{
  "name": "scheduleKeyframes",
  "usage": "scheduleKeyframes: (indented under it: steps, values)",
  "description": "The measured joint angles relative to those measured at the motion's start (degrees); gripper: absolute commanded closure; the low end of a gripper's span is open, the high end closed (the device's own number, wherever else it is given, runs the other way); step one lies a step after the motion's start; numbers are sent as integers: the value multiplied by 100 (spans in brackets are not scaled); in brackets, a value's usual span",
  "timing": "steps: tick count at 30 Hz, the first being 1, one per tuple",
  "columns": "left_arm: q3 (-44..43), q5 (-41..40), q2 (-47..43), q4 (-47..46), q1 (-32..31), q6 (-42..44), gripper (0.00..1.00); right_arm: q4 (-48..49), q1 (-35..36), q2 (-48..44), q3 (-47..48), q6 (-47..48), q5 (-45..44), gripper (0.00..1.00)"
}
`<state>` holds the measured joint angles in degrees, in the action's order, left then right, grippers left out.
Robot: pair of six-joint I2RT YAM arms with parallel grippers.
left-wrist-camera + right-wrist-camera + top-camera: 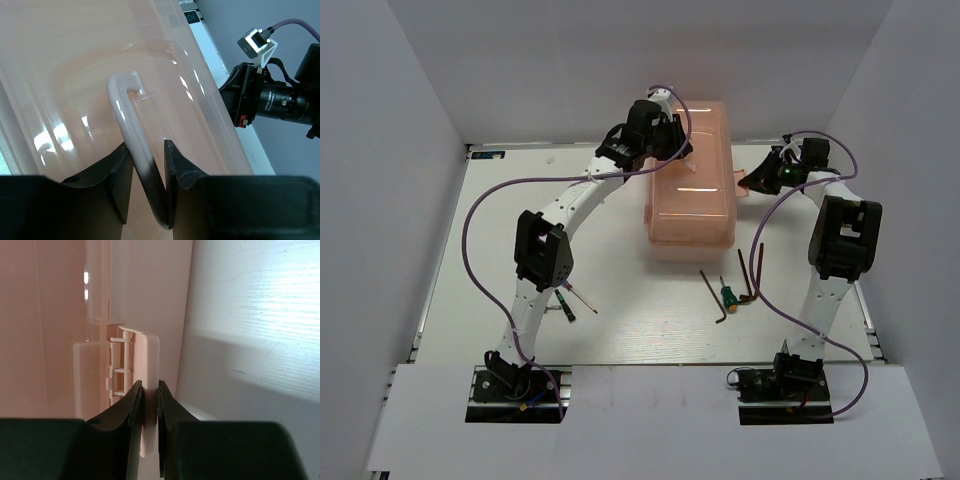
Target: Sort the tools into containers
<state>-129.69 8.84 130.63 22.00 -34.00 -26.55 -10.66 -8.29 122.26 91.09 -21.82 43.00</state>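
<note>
Now, your table (620,335): peach-pink toolbox (690,195) sits toward 12 o'clock, lid shut. Your left gripper (148,165) clamped on white lid handle (122,100), fingers touching both sides. Your right gripper (149,390) at toolbox's 3 o'clock side, pinched tight on latch tab (146,355). Tools all lie loose on table: dark hex keys (710,293) and stubby green screwdriver (728,297) at toolbox's 5 o'clock, close together; thin screwdrivers (567,308) at its 7 o'clock, well apart from those.

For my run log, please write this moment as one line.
left gripper: shut on lid handle | right gripper: shut on front latch | hex keys, screwdrivers: on table, outside toolbox
</note>
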Motion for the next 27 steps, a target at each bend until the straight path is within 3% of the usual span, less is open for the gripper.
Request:
scheduleKeyframes:
  steps: [19, 27]
  values:
    - [-85, -92, -245, 352, 142, 122, 100, -291, -20, 26, 155, 109, -83, 100]
    - [780, -319, -1193, 332, 498, 299, 100, -334, -37, 48, 188, 127, -66, 100]
